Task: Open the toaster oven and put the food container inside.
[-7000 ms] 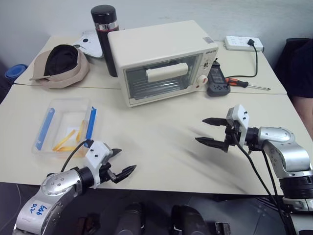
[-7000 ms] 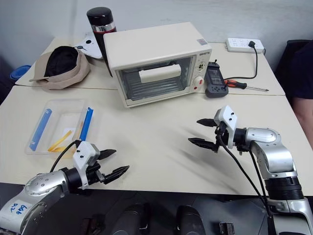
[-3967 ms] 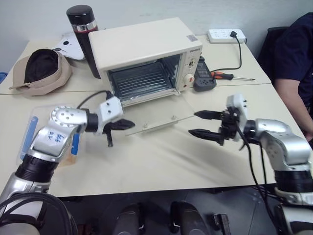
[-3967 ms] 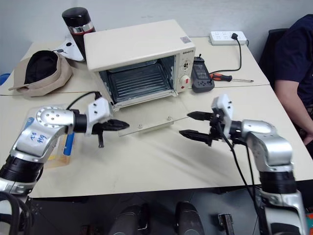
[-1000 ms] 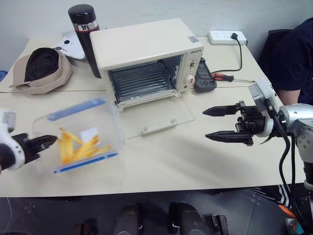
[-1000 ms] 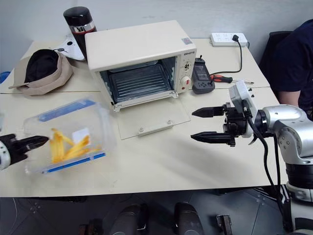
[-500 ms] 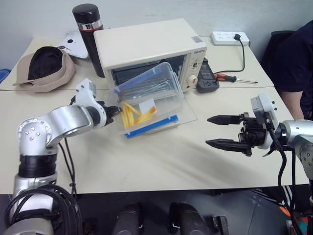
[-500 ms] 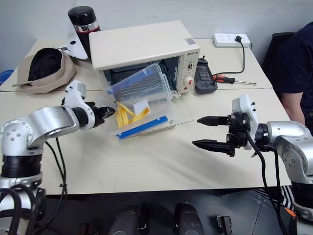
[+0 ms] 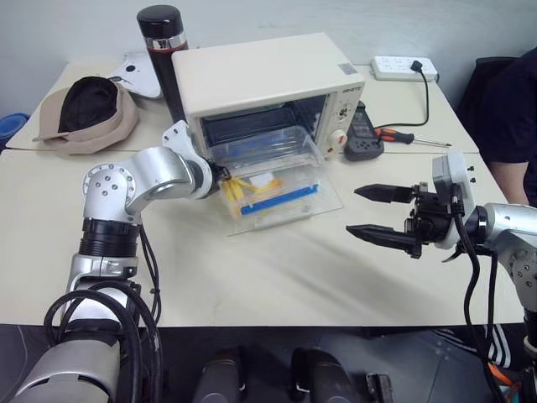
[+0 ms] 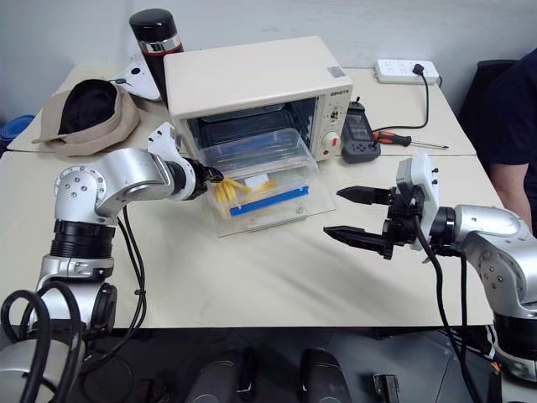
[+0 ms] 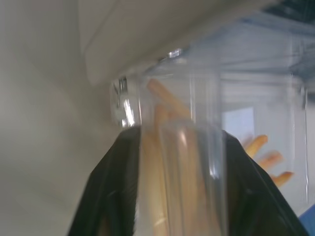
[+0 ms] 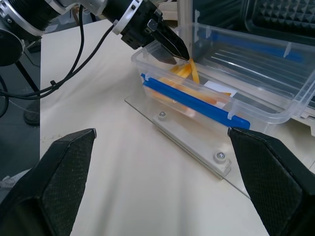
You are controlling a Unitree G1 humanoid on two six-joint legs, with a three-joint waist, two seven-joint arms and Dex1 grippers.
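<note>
The cream-white toaster oven [image 9: 260, 71] stands at the back of the table with its glass door [image 9: 329, 201] folded down flat. The clear food container [image 9: 277, 168], blue clips on its sides and orange strips inside, rests level on that door, its far end at the oven's mouth. My left gripper [image 9: 221, 178] is at the container's left end wall; in the left wrist view its black fingers [image 11: 115, 196] stand apart on either side of that wall. My right gripper [image 9: 352, 210] hovers open over the table to the right of the door, holding nothing.
A black thermos [image 9: 161, 42] stands at the oven's left rear, a tan cap [image 9: 88, 105] further left. A multimeter [image 9: 365, 138], a screwdriver [image 9: 403, 136] and a power strip [image 9: 405, 67] lie right of the oven. A person in dark clothes [image 9: 512, 109] sits at the right edge.
My left arm swung the container from the table's left front to the oven and set it flat on the open door; its fingers have parted. The right gripper rose a little.
</note>
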